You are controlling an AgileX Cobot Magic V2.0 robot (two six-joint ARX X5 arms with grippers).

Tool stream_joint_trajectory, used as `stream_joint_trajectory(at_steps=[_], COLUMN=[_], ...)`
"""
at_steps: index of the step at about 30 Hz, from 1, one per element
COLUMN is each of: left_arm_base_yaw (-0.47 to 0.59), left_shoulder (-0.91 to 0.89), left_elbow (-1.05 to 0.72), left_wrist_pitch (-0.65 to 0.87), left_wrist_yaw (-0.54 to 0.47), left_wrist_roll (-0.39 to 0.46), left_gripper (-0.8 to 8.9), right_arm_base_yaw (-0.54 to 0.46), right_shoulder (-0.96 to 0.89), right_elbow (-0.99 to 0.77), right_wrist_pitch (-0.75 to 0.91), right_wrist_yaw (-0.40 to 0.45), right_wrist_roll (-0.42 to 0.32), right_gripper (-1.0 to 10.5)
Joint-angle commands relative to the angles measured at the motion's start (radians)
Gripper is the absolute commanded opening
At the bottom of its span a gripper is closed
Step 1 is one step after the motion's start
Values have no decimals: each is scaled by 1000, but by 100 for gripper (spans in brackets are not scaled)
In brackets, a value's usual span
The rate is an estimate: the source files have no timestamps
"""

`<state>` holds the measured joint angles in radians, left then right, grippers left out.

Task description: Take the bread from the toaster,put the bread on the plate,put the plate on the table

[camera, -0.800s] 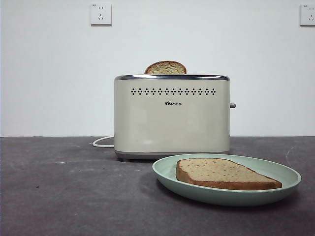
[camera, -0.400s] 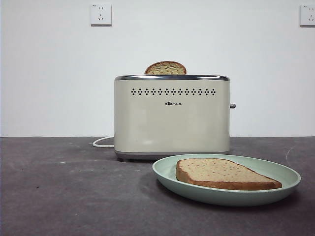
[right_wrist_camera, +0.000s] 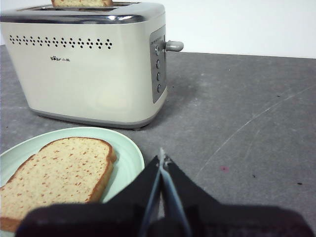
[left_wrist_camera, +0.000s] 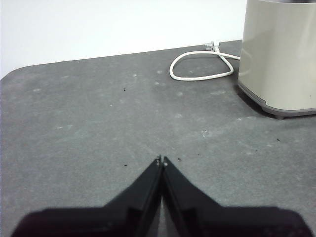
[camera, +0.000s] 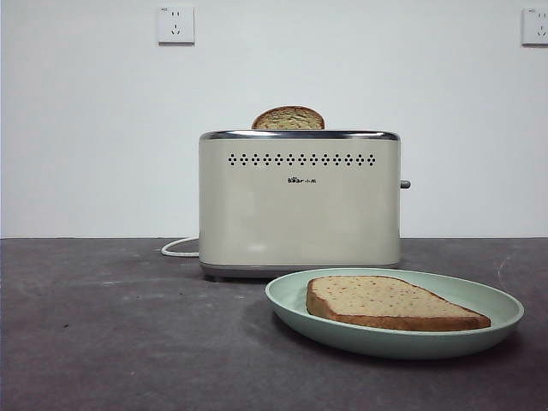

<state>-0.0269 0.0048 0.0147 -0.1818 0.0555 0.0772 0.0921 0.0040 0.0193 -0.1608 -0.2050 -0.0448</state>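
Tan bread (camera: 390, 301) is lying on the plate (camera: 291, 301), which is sitting on the desk (camera: 111, 342); you're seeing both grippers (left_wrist_camera: 161, 160) (right_wrist_camera: 163, 159) idling, fingers pressed together.

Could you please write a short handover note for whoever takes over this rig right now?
Left gripper: shut, empty, low over the table, away from the toaster.
Right gripper: shut, empty, beside the plate.
Done: one slice of bread lies flat on the plate, which rests on the table in front of the toaster.
Left: a second slice stands in the toaster slot; check whether it needs moving.
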Motion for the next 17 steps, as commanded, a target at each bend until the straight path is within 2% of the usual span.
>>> stream_joint_trajectory(at_steps=[1,17], left_arm_base_yaw=[3,3], left_shoulder=[-2,-2], left_elbow=[-11,-11], left_wrist_pitch=[2,2], left_wrist_yaw=[-2,-2], left_wrist_roll=[-6,-6], left_gripper=[-4,-4], right_arm_base_yaw=[2,2], right_shoulder=[2,5], right_elbow=[-13,-13], right_wrist_pitch=[-5,-5], right_wrist_yaw=[3,3], right_wrist_roll=[3,3], right_gripper=[2,2])
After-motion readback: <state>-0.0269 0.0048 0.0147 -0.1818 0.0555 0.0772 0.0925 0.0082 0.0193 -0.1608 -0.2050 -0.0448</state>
